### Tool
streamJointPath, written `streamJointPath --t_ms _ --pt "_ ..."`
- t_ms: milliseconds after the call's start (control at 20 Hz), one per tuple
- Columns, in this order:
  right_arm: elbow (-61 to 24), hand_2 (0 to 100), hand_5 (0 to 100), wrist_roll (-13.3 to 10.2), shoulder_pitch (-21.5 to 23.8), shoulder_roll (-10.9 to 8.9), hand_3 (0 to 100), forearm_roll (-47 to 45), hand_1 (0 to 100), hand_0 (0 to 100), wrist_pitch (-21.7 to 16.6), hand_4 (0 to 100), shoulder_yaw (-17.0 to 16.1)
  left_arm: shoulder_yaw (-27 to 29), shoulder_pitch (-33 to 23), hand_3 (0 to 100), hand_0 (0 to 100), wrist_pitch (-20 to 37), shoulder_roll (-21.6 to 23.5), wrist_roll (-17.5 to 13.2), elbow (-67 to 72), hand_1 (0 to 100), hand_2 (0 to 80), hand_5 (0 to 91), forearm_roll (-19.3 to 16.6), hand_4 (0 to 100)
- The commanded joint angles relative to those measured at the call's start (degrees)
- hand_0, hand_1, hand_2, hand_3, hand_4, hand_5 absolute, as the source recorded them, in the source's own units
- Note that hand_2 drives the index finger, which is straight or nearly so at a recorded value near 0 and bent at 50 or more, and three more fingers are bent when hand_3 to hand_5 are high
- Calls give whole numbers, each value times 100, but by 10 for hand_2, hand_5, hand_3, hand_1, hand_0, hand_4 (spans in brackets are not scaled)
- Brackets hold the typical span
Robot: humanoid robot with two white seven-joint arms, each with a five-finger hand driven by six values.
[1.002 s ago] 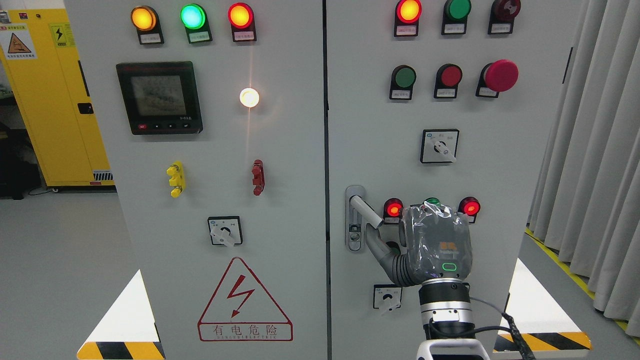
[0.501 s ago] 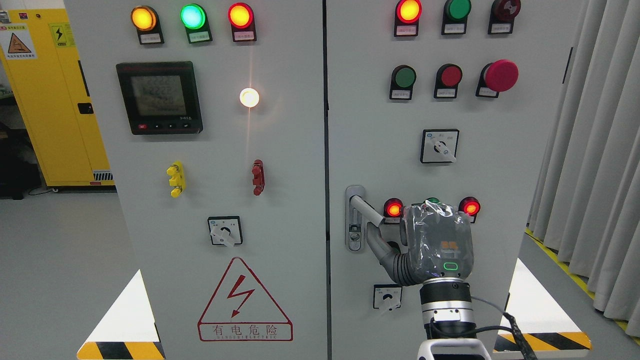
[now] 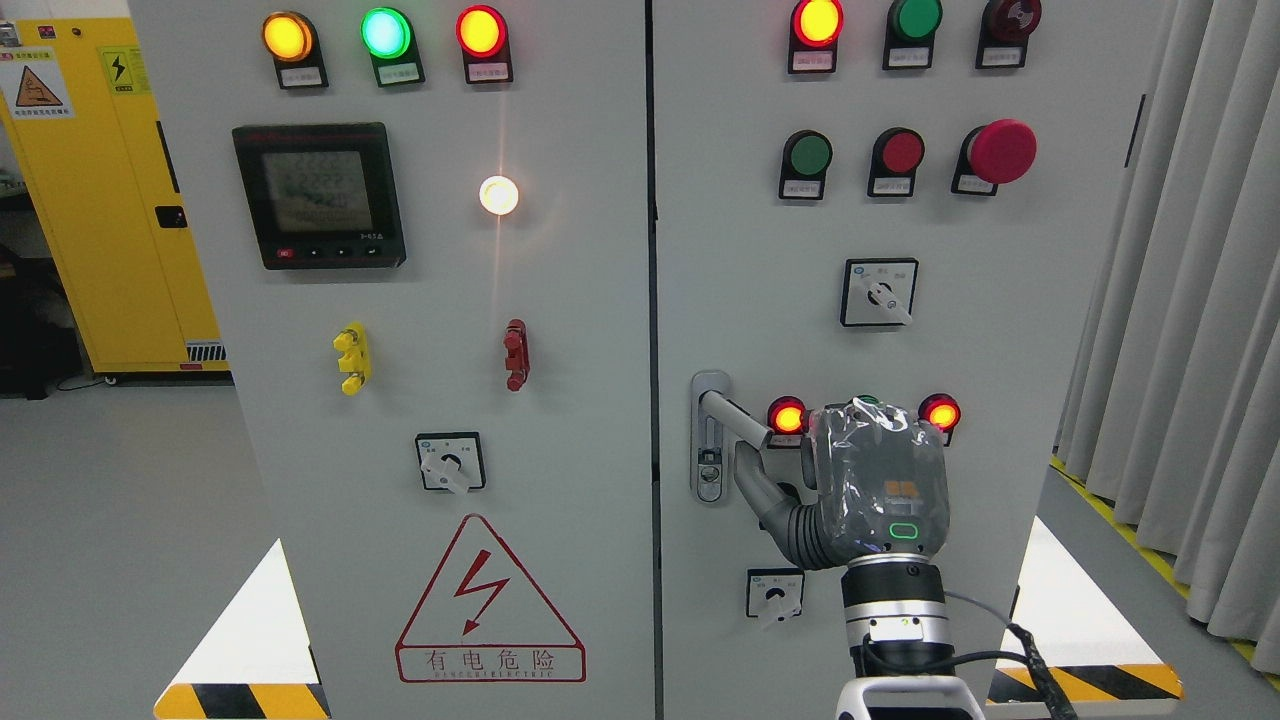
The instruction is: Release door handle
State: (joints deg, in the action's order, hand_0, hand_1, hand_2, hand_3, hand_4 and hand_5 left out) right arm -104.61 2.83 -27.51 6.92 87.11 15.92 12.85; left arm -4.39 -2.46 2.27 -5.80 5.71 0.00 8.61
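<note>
Single head-mounted view, looking straight ahead and slightly downward at a grey electrical cabinet (image 3: pixel 560 300), near enough for its two doors to fill most of the frame. Cabinet top cut off above the upper row of indicator lamps (image 3: pixel 385 33); bottom edge reaching the hazard-striped feet (image 3: pixel 240 700). At far left, a slice of yellow cabinet (image 3: pixel 90 200) and grey floor; at far right, grey curtains (image 3: pixel 1190 300). Right arm entering from the bottom edge, right of centre, with the right hand (image 3: pixel 875 490) at the lever door handle. No second view for overlap.

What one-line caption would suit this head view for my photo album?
Robot's right hand at the lever door handle of a grey electrical cabinet with glowing indicator lamps.
</note>
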Motion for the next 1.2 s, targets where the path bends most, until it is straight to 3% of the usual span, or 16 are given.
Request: streamJointPath --t_ms 0,1152 --pt "-16 1000 1000 -2 -27 -6 1000 -1 301 385 -10 1000 -10 0 0 0 120 1 0 0 -88 556 0 0 0 0" --pt "-16 1000 1000 7 -106 -85 1000 -1 315 378 -27 1000 -89 0 0 0 120 1 0 0 -88 556 0 0 0 0"
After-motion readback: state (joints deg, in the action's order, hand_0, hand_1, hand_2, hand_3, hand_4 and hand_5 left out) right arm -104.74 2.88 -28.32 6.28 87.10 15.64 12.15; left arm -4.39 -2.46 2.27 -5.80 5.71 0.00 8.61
